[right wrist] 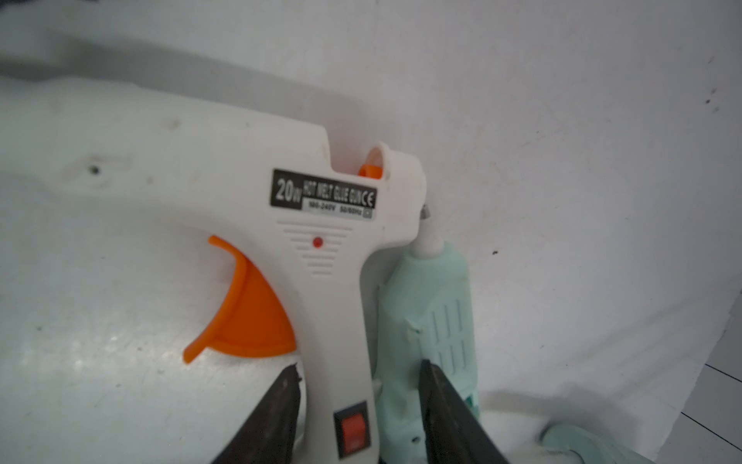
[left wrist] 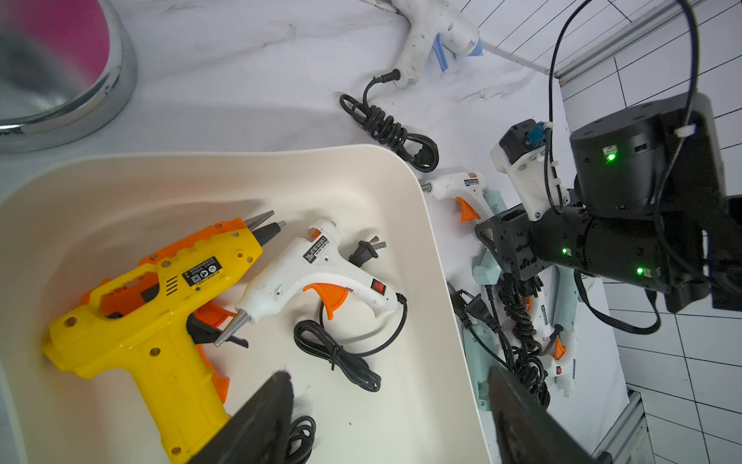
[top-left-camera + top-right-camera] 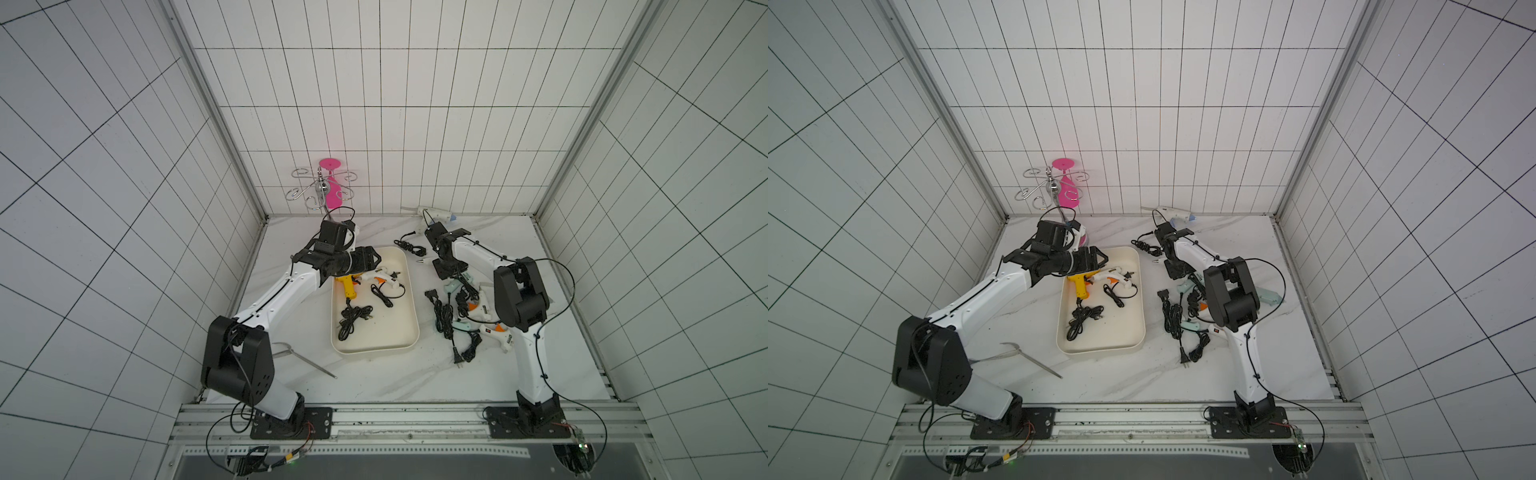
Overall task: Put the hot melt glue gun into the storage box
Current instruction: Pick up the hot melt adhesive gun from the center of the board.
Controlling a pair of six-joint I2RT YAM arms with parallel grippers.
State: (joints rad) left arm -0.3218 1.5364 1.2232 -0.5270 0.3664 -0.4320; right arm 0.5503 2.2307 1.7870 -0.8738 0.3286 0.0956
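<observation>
The storage box (image 3: 376, 351) (image 3: 1100, 351) (image 2: 401, 422) is a cream tray at mid-table. It holds a yellow glue gun (image 3: 347, 284) (image 2: 160, 305) and a white one with an orange trigger (image 3: 380, 276) (image 2: 313, 273), each with a black cord. My left gripper (image 3: 372, 259) (image 2: 387, 373) hangs open over the box's far end with nothing between its fingers. To the right of the box, my right gripper (image 1: 360, 366) is down on the table, closing on the handle of a white hot melt glue gun (image 1: 241, 180) (image 2: 457, 187). A mint glue gun (image 1: 437, 289) is pressed against that handle.
More glue guns (image 3: 486, 316) and tangled black cords (image 3: 444, 320) lie under the right arm. A white-and-blue glue gun (image 3: 436, 214) rests at the back wall, its coiled cord (image 3: 409, 245) nearby. Metal tongs (image 3: 299, 357) lie front left. A chrome rack with a pink glass (image 3: 324, 187) stands back left.
</observation>
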